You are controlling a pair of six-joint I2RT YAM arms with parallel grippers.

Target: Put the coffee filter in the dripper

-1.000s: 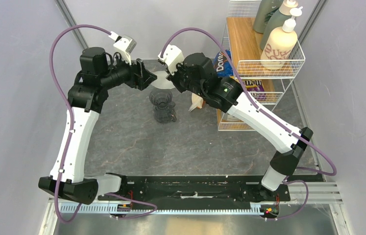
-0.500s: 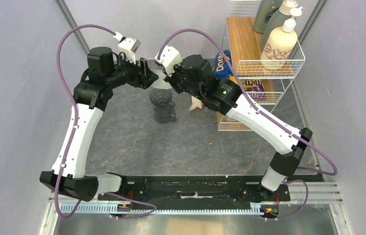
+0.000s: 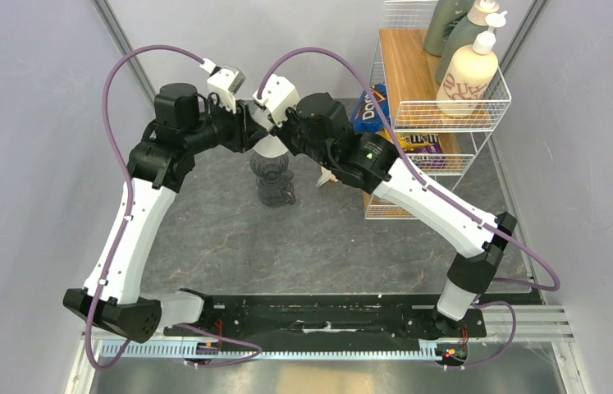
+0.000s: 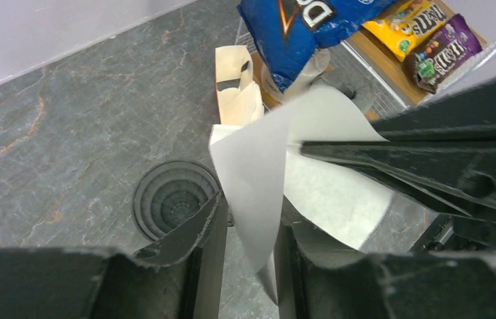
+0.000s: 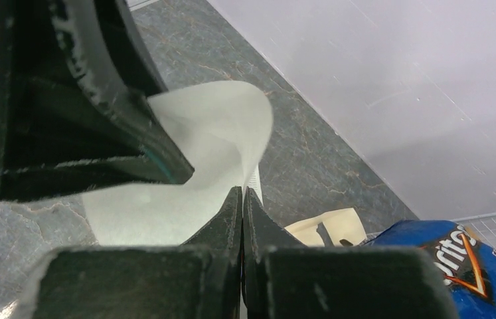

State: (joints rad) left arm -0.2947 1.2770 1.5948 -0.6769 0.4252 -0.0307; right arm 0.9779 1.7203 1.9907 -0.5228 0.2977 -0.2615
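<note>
Dripper [image 3: 272,172] stood on the glass jug, unmoved since a second before. Just above and behind it, the coffee filter [image 4: 325,179] hung clenched in the right gripper [image 5: 242,194]. The left gripper [image 4: 250,222] had moved in and narrowed its jaws around a filter fold; could not tell whether it pinched.

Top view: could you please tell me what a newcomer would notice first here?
The two grippers meet at the far middle of the table, near the dark dripper. The right gripper pinches a white coffee filter, whose other side hangs between the open fingers of the left gripper.
</note>
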